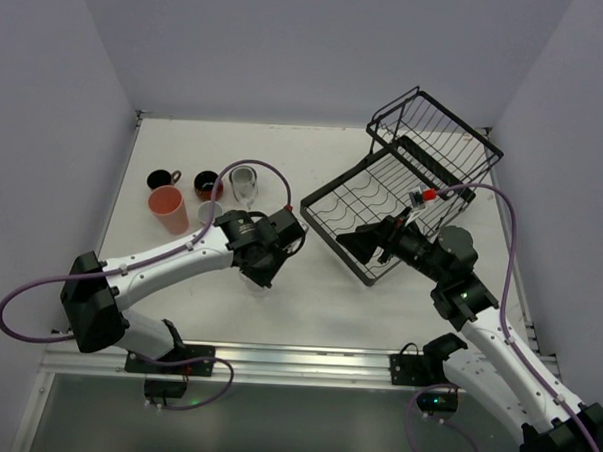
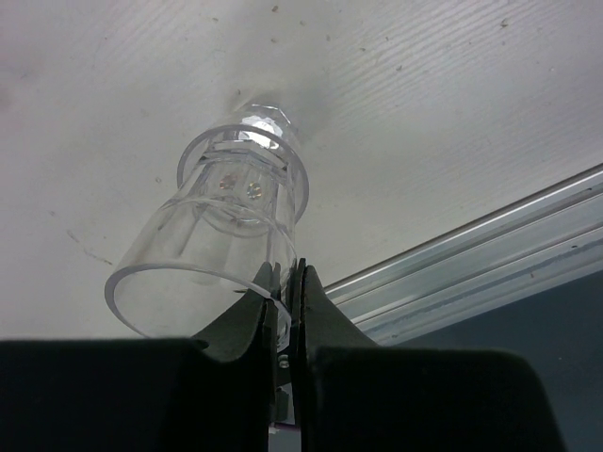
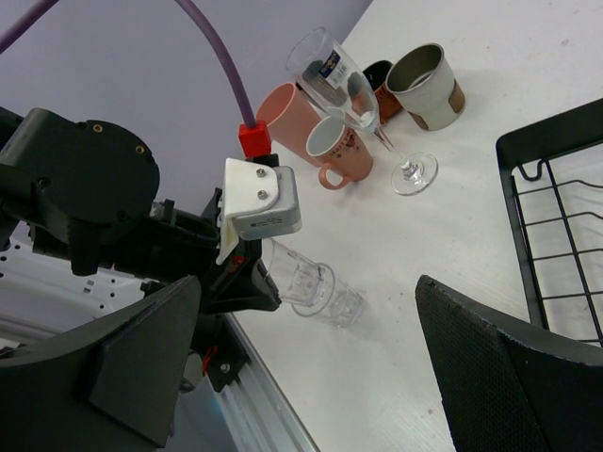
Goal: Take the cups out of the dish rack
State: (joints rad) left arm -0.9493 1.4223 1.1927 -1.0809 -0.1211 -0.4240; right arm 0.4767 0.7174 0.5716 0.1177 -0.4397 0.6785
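- L gripper [image 2: 287, 278]: fingers [image 2: 247, 325] pinched tight on the rim wall of a clear glass [image 2: 217, 235], one finger inside the mouth, one outside.
- Glass is nearly upright, mouth twd the wrist cam, thick base pointing away. Base is right at the table [image 1: 308, 306] w/ its shadow just under it; can't tell if it touches.
- Seen from R wrist cam, the glass hangs down from the L fingertips, low over the bare table between the cup group and the rack [image 1: 403, 190].
- R gripper [image 1: 373, 245]: fingers [image 3: 141, 377] spread wide, nothing between them. It hangs at the rack's near-L edge, pointed twd the L arm.
- Cups stand together on the table's far-L part, well apart from the rack: tumbler [image 3: 283, 108], pink mug [image 3: 339, 146] just in front of it, wine glass [image 3: 349, 94] w/ foot by the mug, dark mug [image 3: 382, 80] behind, cream cup [image 3: 429, 85] beside that. All upright as far as seen.
- Top cam shows one more dark mug [image 1: 161, 179] at the far-L end of the group.
- Rack sits askew on the R half of the table, its raised basket end at the far side.
- Metal rail [image 1: 296, 361] runs along the near table edge, under both arm bases.
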